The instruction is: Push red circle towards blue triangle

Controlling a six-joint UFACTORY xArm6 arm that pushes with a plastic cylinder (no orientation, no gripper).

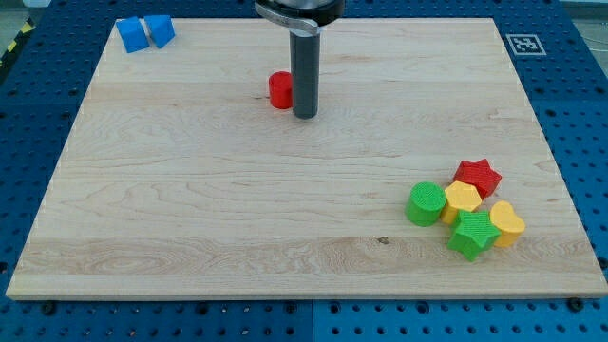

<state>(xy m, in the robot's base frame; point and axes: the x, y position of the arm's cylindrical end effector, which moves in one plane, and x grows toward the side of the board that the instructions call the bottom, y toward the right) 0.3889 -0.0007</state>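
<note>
The red circle sits on the wooden board near the view's top, left of centre. My tip stands right beside it on its right, touching or nearly touching it. The blue triangle lies in the board's top left corner, next to a blue cube on its left. The two blue blocks touch each other. The red circle is well to the right of and a little below them.
A cluster of blocks sits at the view's lower right: a red star, a green circle, a yellow hexagon, a green star and a yellow heart. The board lies on a blue pegboard table.
</note>
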